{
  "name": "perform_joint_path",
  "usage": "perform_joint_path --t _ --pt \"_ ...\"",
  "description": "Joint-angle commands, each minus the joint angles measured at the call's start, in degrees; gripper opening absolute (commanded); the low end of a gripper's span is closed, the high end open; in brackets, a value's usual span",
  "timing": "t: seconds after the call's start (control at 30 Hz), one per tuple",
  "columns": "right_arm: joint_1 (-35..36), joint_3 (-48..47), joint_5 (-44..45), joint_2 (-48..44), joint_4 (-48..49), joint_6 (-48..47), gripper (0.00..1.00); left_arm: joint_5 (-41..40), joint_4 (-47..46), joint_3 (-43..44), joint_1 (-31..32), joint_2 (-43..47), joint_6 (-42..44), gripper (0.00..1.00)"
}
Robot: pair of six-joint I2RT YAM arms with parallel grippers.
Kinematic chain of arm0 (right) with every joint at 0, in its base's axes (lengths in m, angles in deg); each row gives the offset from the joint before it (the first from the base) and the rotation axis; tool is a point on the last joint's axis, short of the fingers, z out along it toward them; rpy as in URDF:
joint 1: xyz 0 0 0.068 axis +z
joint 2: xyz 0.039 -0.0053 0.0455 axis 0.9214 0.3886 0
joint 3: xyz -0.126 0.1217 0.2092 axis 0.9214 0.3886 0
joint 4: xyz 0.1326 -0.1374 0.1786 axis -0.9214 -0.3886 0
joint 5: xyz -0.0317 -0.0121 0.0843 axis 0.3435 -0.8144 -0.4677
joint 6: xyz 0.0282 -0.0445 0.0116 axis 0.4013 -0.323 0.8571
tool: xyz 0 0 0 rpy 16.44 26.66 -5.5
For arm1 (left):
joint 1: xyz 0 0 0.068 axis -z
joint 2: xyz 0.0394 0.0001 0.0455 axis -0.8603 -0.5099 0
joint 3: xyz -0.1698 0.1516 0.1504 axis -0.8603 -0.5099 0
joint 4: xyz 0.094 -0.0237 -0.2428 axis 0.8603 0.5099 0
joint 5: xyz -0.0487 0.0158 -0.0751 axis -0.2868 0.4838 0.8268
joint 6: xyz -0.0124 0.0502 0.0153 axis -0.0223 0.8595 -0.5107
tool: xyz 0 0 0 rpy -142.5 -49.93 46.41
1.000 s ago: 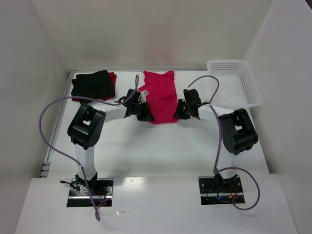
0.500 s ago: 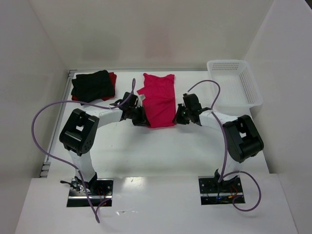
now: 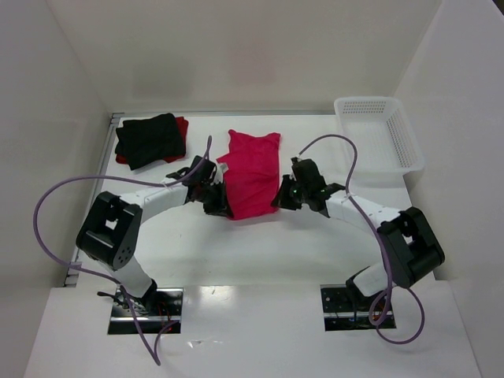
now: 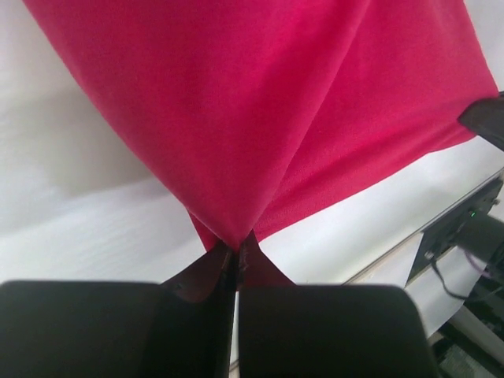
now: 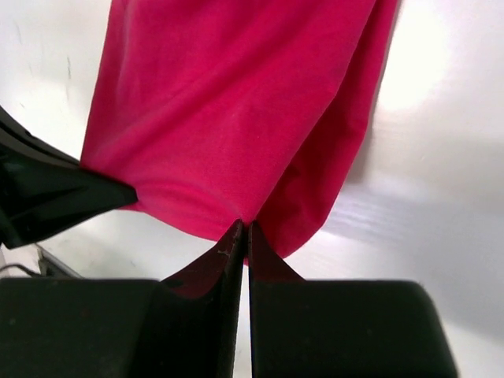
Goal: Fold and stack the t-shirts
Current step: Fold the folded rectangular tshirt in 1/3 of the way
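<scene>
Crimson-pink t-shirt (image 3: 252, 169), pinched at its near edge by both of your arms.
Nearest you is bare white tabletop (image 3: 236, 248). Next, your left fingers (image 4: 216, 272) are pressed together on a fold of pink cloth at the shirt's near left corner. Your right fingers (image 5: 228, 256) are likewise clamped on a fold at its near right corner. Each wrist view shows the cloth drawn into a peak at the fingertips. The shirt lies as a long narrow panel in the middle of the tabletop, running away from you, its far end wider and uneven. Farther off, at the far left, a folded black t-shirt (image 3: 148, 139) sits on a darker red t-shirt (image 3: 183, 126), of which only an edge shows. At the far right, a white perforated basket (image 3: 370, 101) stands well apart from the shirts.
</scene>
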Motion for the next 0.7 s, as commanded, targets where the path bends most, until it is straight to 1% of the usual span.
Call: perform_joint_path --t 0.0,0.07,0.13,0.17,0.2,0.23,0.27,0.3,0.33,0.37,0.4,0.47,0.53,0.6,0.63,0.67 --pt "1.8 0.7 1.2 -2.6 -3.9 1.0 0.08 -0.3 6.4 -2.1 -0.2 2.1 2.4 0.0" --pt "1.8 0.2 0.3 -2.1 -5.7 1.0 0.14 0.2 8.0 -2.1 -0.2 2.6 3.0 0.05" --pt "2.3 -0.4 -0.3 -2.1 -8.5 1.0 0.22 1.0 9.8 -2.1 -0.2 3.8 3.0 0.16" --pt "2.3 -1.3 0.6 -2.1 -9.3 0.5 0.35 1.0 10.3 -1.6 -0.2 4.6 3.6 0.21" --pt "2.3 -1.8 1.3 -2.8 -9.9 0.5 0.44 1.0 11.0 -1.0 -0.2 5.4 3.6 0.27" --pt "2.3 -2.4 2.1 -3.5 -10.4 0.5 0.51 0.4 12.3 -0.2 -0.2 7.1 3.6 0.34" --pt "2.3 -3.8 3.5 -4.3 -11.0 -0.1 0.61 0.4 13.1 1.9 -0.2 7.8 4.1 0.45" --pt "2.3 -4.5 4.0 -5.7 -11.0 -0.1 0.68 -0.2 13.8 3.2 -0.2 8.5 4.1 0.52" --pt "2.3 -5.2 4.0 -6.2 -11.0 -0.7 0.71 -0.2 13.8 4.6 -0.2 9.7 4.7 0.57" --pt "2.3 -6.2 4.6 -6.2 -9.3 -0.8 0.72 -0.2 13.8 5.9 -0.9 9.7 4.7 0.62" --pt "2.3 -6.2 4.6 -6.2 -8.2 -0.8 0.73 -0.2 13.1 8.4 -0.9 10.4 4.7 0.69" --pt "2.3 -8.2 4.0 -5.3 -5.4 -1.4 0.73 -1.5 11.1 10.0 -1.8 10.4 5.2 0.75" --pt "2.3 -10.5 3.5 -1.5 -4.8 -1.4 0.64 -1.5 8.5 11.7 -3.9 6.7 5.2 0.76" --pt "2.3 -12.3 2.9 1.7 -3.2 -2.2 0.59 -1.5 5.4 12.9 -5.3 3.8 5.2 0.76" --pt "2.3 -14.0 2.9 4.9 -2.4 -2.9 0.55 -0.3 4.4 13.9 -5.3 0.6 5.2 0.76" --pt "2.3 -14.8 3.7 6.3 -1.9 -2.9 0.55 0.4 3.2 14.5 -5.9 -0.9 5.2 0.75"
